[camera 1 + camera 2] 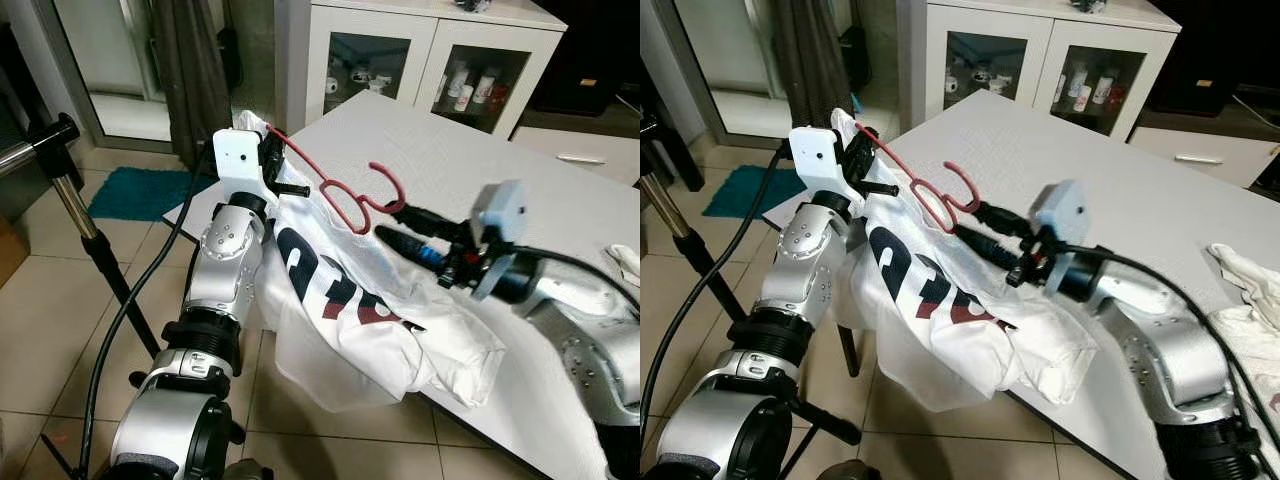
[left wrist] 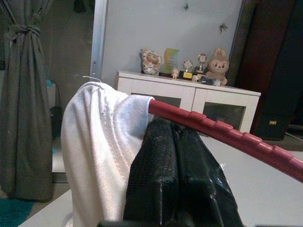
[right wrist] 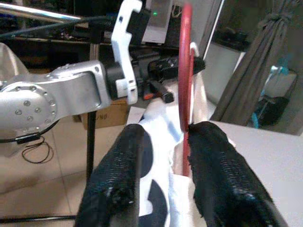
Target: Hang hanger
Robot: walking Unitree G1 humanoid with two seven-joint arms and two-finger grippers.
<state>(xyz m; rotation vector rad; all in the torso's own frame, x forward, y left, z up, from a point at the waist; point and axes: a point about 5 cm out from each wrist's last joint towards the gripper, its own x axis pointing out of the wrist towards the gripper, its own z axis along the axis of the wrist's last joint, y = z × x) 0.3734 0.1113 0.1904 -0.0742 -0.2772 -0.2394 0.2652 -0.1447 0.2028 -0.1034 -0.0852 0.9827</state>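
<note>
A large white table (image 1: pixel 470 170) runs across the scene, with a white cabinet (image 1: pixel 420 60) behind it whose glass doors show small bottles and figures. On the tiled floor to the robot's left lie a teal mat (image 1: pixel 140 192) and a black stand (image 1: pixel 85 230) with a metal pole; a dark curtain (image 1: pixel 190 70) hangs behind.

Over the table's near corner drapes a white shirt (image 1: pixel 360 330), printed with big dark blue and red characters; folds break them up, so no word can be read. The shirt sits on a red hanger (image 1: pixel 340 195), held up above the table edge, its hook curling up toward the middle of the table.

The left gripper (image 1: pixel 275 170) holds the hanger's shoulder end, where the shirt's cloth bunches over it; in the left wrist view its black fingers (image 2: pixel 175 170) are pressed together just under the ribbed red bar (image 2: pixel 227 135). The right gripper (image 1: pixel 400 225) reaches in from the table side at the base of the hook. In its wrist view the two fingers stand apart, one finger (image 3: pixel 218 165) touching the red neck of the hanger, the other to the side over the shirt.

White cloth (image 1: pixel 1250 290) lies crumpled at the table's far right edge.
</note>
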